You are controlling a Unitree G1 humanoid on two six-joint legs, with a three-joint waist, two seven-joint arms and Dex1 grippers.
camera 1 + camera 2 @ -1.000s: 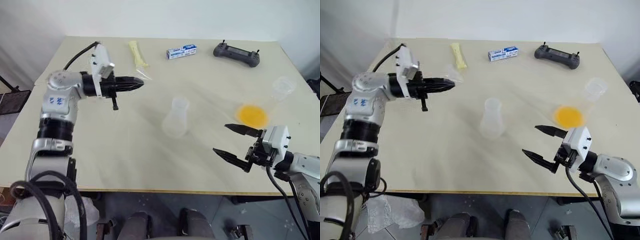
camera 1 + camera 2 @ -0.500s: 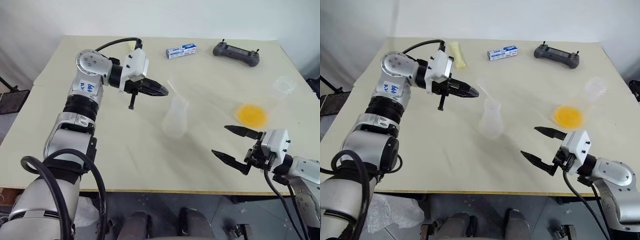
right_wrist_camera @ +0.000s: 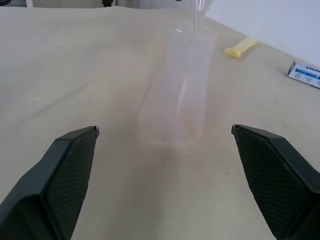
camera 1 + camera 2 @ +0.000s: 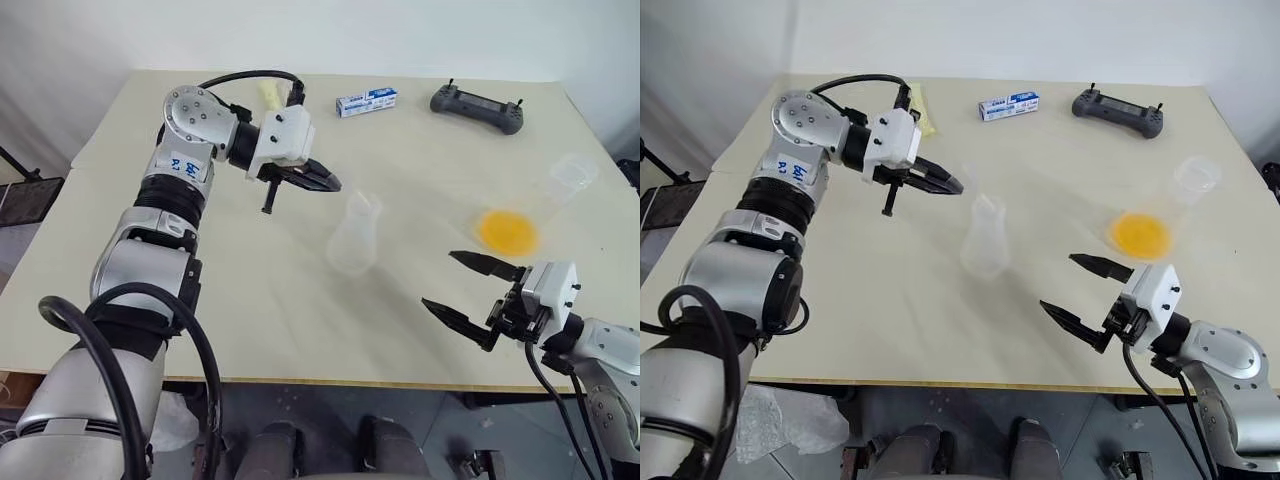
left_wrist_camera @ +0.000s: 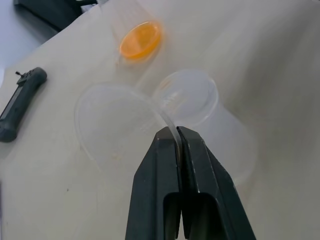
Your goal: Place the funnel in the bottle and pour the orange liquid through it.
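Left wrist view: left gripper [image 5: 178,134] clamped on funnel [image 5: 117,125] rim beside bottle [image 5: 197,107] mouth; eye views: right gripper [image 4: 468,284] spread apart at 4 o'clock of the bottle.

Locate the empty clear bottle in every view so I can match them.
Left eye view: bottle, table centre, beside the left tool.
Right eye view: table centre.
Left wrist view: just beyond the pinched funnel.
Right wrist view: ahead of the open right tool.
Shared landmark: black controller, table's far edge.
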